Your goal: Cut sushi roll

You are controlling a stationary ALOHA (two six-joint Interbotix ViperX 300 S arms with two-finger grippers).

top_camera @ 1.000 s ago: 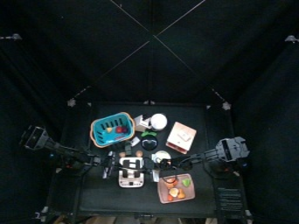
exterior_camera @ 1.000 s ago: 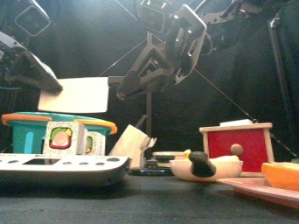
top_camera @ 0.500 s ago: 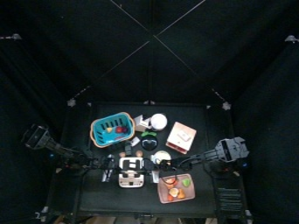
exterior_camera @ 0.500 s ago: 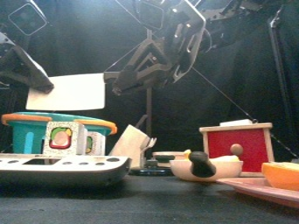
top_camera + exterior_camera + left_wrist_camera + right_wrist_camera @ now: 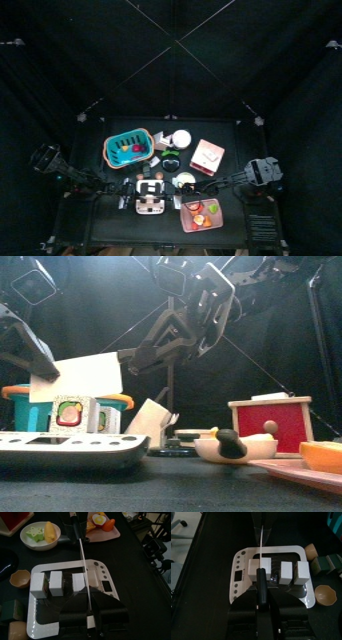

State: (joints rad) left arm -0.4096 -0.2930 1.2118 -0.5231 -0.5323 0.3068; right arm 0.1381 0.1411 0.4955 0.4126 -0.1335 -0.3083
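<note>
The sushi roll [image 5: 57, 582] lies on a white toy cooktop [image 5: 63, 629], cut into four white pieces. It also shows from the other side as sushi roll [image 5: 288, 572] on the cooktop [image 5: 241, 558]. In the left wrist view my left gripper [image 5: 88, 598] is shut on a knife [image 5: 81, 562] whose thin blade, seen edge-on, runs above the end piece. My right gripper [image 5: 261, 587] is shut on a black-handled knife [image 5: 260, 549] above the same cooktop. In the front view a white flat blade [image 5: 83, 368] hangs tilted over the cooktop [image 5: 67, 446].
Behind the cooktop stand a blue basket [image 5: 127, 148] and a red box [image 5: 209, 154]. A pink plate with fruit [image 5: 201, 215] lies right of the cooktop, with a small bowl [image 5: 40, 535] of food behind it. A brown cup [image 5: 328, 595] sits close to the cooktop.
In the front view the white blade has tilted and dropped a little toward the cooktop. The left arm has shifted slightly.
</note>
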